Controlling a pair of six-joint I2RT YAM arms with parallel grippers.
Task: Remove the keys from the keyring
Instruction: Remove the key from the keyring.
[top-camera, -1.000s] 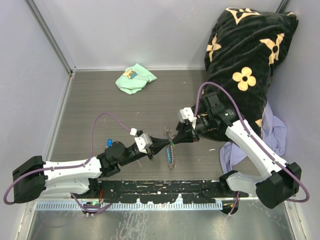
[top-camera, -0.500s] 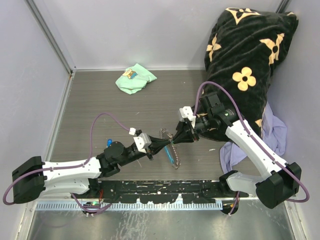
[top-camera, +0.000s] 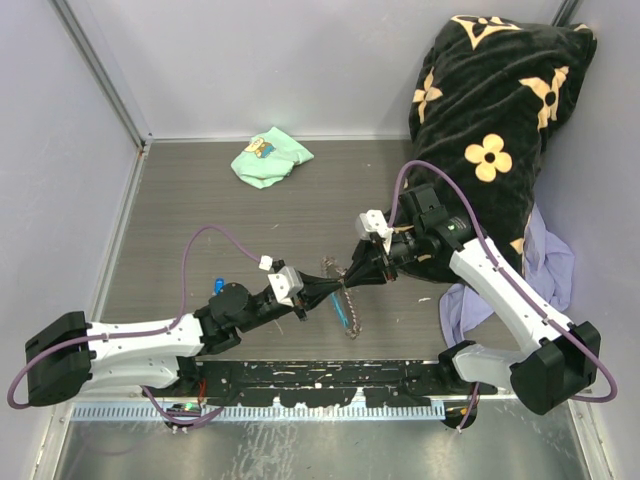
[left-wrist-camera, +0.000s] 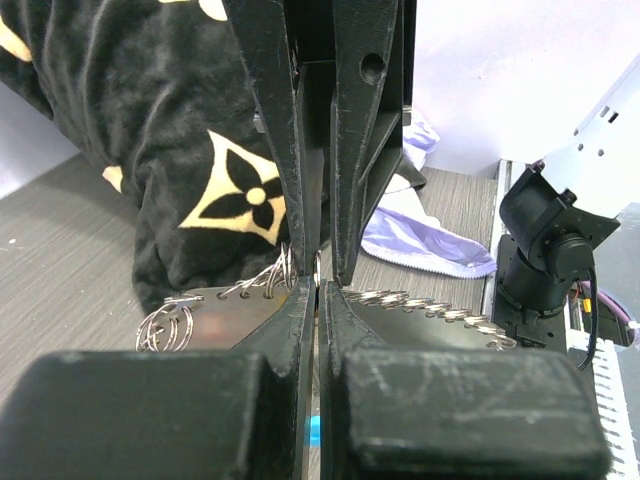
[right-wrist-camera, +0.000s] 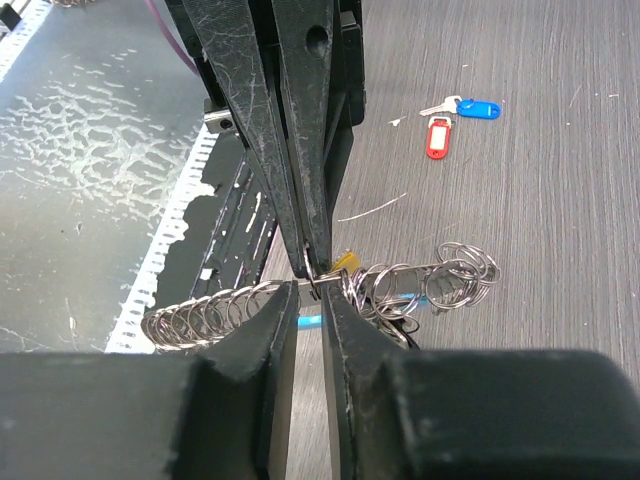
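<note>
**Two robot grippers pinch a keyring between them above a grey table**

Seen from above, two white robot arms reach in from the near edge of a grey wood-grain table (top-camera: 300, 215) and meet tip to tip near its middle. The left gripper (top-camera: 322, 291) and the right gripper (top-camera: 352, 277) point at each other, nearly touching. Between them, held off the table, is the keyring (right-wrist-camera: 462, 270), a cluster of small silvery rings. Its thin metal plate (top-camera: 349, 330), edged with small rings, is held level at the fingertips, with the sky-blue fob (top-camera: 343, 314) hanging alongside it.

In the left wrist view, the left gripper's jaws are drawn in to a thin slit, with metal rings caught at their tips. In the right wrist view, the right gripper's jaws are also narrow, and the plate's ringed edge crosses the small gap between them. A yellowish tag (right-wrist-camera: 345, 262) sits right at the pinch point, among the rings.

Two keys lie loose on the table, well apart from the keyring: a red-tagged key (right-wrist-camera: 437, 137) and, just beside it, a blue-tagged key (right-wrist-camera: 478, 107).

A crumpled mint-green cloth (top-camera: 270, 158) lies at the far side of the table. A black blanket (top-camera: 490, 100) with cream flower shapes is heaped in the far right corner, with a lavender cloth (top-camera: 552, 268) below it.
</note>
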